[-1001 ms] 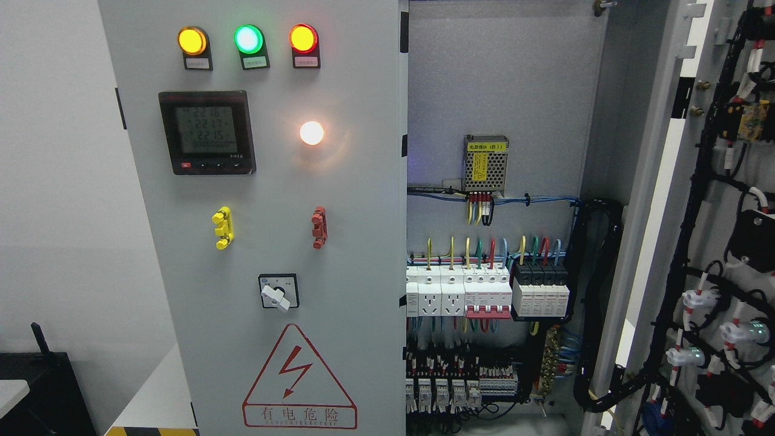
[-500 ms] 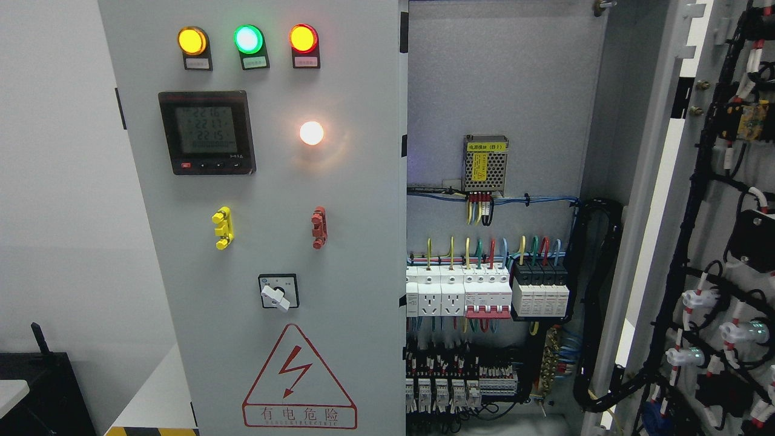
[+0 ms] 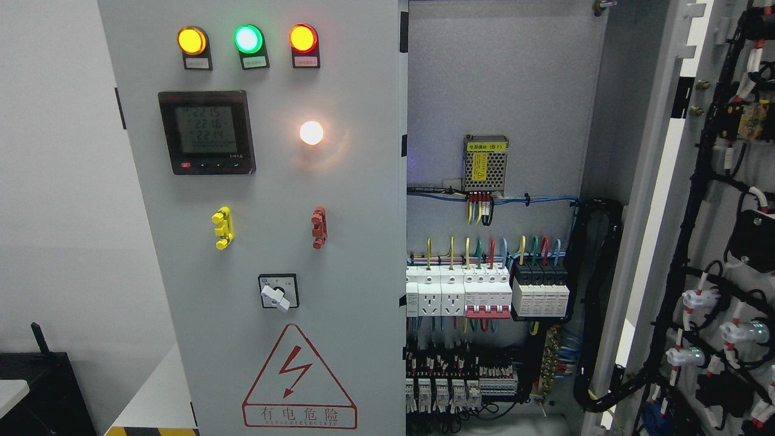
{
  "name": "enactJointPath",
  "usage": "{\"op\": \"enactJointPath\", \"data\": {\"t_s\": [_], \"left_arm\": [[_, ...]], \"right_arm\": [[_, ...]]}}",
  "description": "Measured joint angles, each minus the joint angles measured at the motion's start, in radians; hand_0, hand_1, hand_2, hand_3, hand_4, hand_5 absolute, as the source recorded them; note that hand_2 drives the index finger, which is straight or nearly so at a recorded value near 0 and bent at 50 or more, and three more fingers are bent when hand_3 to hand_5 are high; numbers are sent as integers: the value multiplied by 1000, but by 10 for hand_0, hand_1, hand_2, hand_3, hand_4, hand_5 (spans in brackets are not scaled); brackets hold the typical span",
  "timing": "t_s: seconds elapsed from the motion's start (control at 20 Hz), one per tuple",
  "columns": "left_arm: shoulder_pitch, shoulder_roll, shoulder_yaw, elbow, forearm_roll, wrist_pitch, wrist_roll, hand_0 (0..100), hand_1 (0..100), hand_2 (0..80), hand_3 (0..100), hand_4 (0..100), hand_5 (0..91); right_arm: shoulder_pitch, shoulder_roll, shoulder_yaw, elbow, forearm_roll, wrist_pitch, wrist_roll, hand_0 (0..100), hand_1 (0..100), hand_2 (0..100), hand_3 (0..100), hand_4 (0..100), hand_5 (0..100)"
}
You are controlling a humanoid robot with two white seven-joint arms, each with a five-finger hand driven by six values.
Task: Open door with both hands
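Note:
A grey electrical cabinet fills the head view. Its left door point(image 3: 266, 181) is closed and carries three lit lamps, a digital meter point(image 3: 206, 132), a white lamp, a yellow and a red clip, a rotary switch point(image 3: 278, 292) and a red hazard triangle. The right door point(image 3: 720, 242) is swung wide open at the picture's right, its inner side covered with black cable looms. Between them the cabinet interior point(image 3: 496, 91) shows a power supply point(image 3: 485, 163), breakers point(image 3: 487, 293) and coloured wires. Neither of my hands nor arms appears.
A white wall lies to the left of the cabinet. A black box point(image 3: 36, 387) stands at the lower left, beside a white surface with a yellow-black striped edge point(image 3: 151, 431).
Only the meter's digits have changed; doors and view are as before.

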Motion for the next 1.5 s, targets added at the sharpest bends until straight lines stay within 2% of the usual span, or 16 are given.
{"op": "enactJointPath", "data": {"t_s": [0.35, 0.75, 1.5], "left_arm": [[0, 0, 0, 0, 0, 0, 1, 0, 0, 0, 0, 0, 0], [0, 0, 0, 0, 0, 0, 3, 0, 0, 0, 0, 0, 0], [0, 0, 0, -1, 0, 0, 8, 0, 0, 0, 0, 0, 0]], "right_arm": [[-55, -13, 25, -92, 3, -81, 0, 382, 0, 0, 0, 0, 0], [-175, 3, 26, -178, 0, -95, 0, 382, 0, 0, 0, 0, 0], [-522, 83, 5, -223, -28, 161, 0, 382, 0, 0, 0, 0, 0]]}}
